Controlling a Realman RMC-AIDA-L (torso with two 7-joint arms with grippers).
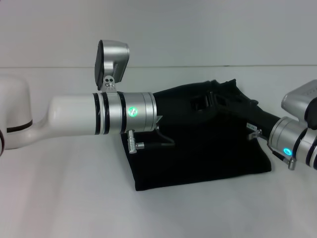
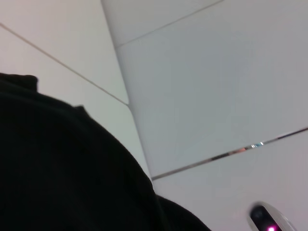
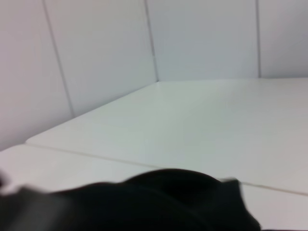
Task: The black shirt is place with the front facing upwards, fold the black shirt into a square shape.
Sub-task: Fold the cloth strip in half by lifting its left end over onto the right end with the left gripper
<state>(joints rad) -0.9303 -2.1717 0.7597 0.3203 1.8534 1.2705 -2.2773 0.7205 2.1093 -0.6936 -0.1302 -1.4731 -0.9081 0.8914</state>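
The black shirt (image 1: pixel 198 158) lies folded beneath both grippers (image 1: pixel 198 104) (image 1: pixel 242 111); whether either's jaws are spread, I cannot tell.

The black shirt (image 1: pixel 198 158) lies on the table (image 1: pixel 64 198); my left gripper (image 1: pixel 198 104) and right gripper (image 1: pixel 233 106) meet above its far half.

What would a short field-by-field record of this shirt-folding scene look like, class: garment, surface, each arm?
garment: black shirt, folded into a compact, roughly rectangular bundle, far edge bunched higher
lettering: not visible
surface: white table
left arm: reaches across from the left, its left gripper over the shirt's far right part; black against black cloth
right arm: comes in from the right, its right gripper over the shirt's far right part
contact: cannot tell for either
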